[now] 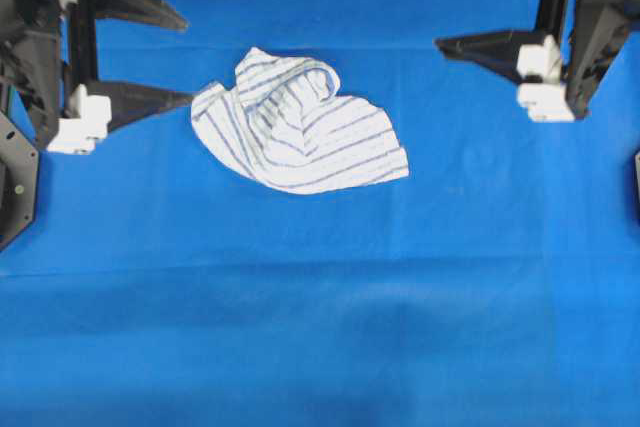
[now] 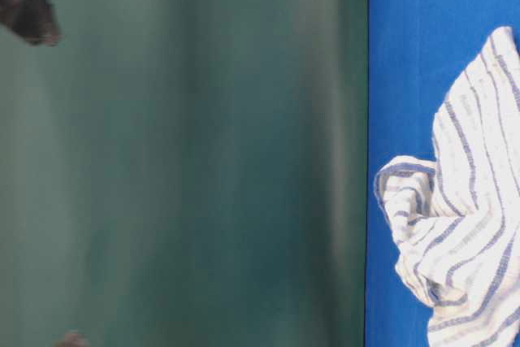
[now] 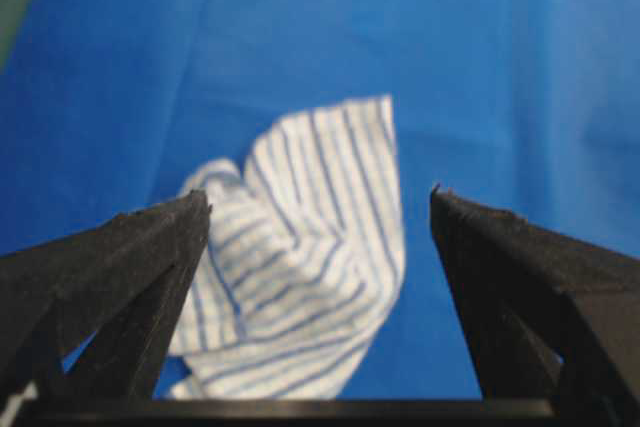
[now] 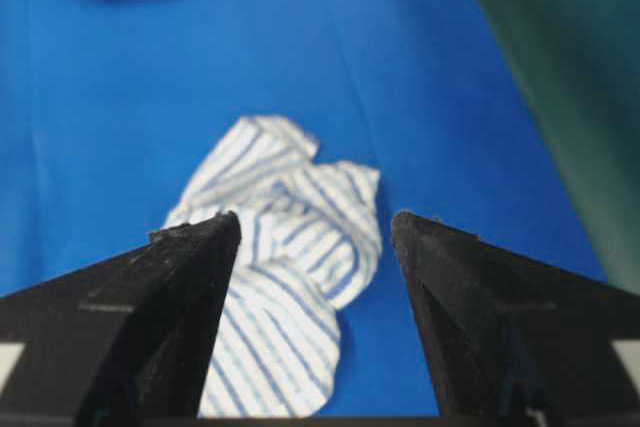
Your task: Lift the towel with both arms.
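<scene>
Overhead: left black wedge-fingered gripper (image 1: pixel 188 59) is hanging w/ jaws wide apart, nothing in them, lower tip just beside the small crumpled white blue-striped towel (image 1: pixel 300 127), lying mid-sheet nr the far edge of the blue cloth worktop (image 1: pixel 320 327). Right gripper (image 1: pixel 445 15), jaws also spread & empty, is sitting farther off. Wrist views: towel is lying ahead between each pair of fingers.
</scene>
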